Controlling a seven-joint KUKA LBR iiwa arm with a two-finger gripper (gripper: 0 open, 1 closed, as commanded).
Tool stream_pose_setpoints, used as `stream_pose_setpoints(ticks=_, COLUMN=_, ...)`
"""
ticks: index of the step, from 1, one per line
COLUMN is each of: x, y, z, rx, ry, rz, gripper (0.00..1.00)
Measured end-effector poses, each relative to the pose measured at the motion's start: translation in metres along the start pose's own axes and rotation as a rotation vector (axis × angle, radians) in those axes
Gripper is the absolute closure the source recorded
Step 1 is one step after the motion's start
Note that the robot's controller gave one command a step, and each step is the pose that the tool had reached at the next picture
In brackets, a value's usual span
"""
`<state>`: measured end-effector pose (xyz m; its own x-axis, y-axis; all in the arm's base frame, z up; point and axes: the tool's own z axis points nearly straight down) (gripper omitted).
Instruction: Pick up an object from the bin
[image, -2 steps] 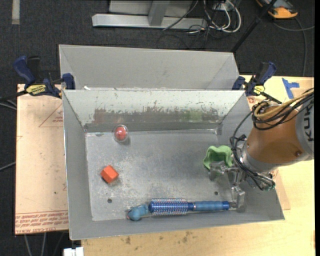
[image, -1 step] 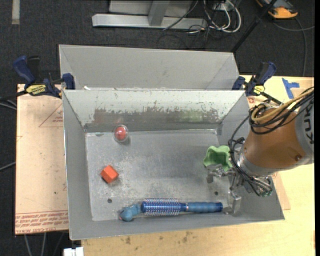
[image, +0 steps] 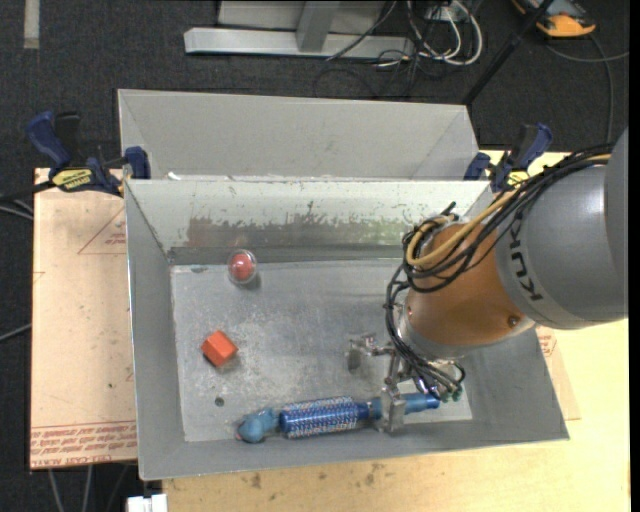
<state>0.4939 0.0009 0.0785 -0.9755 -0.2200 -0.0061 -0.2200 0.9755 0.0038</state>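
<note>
- The gripper (image: 379, 382) sits low in the bin (image: 300, 325), at the lower right of the frame. Its two fingers are spread wide, with nothing held between them.
- One finger (image: 364, 350) is higher up in the picture. The other is down at the thin right end of the blue brush (image: 320, 417) — touching it or just beside it, I cannot tell which.
- The brush lies flat along the bottom edge of the bin floor, with its round pale tip pointing left.
- An orange block (image: 219, 349) at the left and a red ball (image: 242, 267) at the upper left are both well apart from the gripper.
- What could go wrong: the fingers may close on only the thin end, so the long brush tips and slips out.
- The lower finger could also push the brush against the wall — then it slides away.
</note>
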Motion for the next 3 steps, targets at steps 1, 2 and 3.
stream_pose_setpoints(ticks=1, x=0.007, y=-0.002, z=0.006, rx=0.006, ry=-0.011, rz=0.001, gripper=0.0)
stream_pose_setpoints(ticks=2, x=0.012, y=-0.001, z=0.008, rx=0.003, ry=0.005, rz=0.0, gripper=1.0)
stream_pose_setpoints(ticks=3, x=-0.012, y=0.03, z=-0.105, rx=0.004, ry=-0.004, rz=0.001, gripper=1.0)
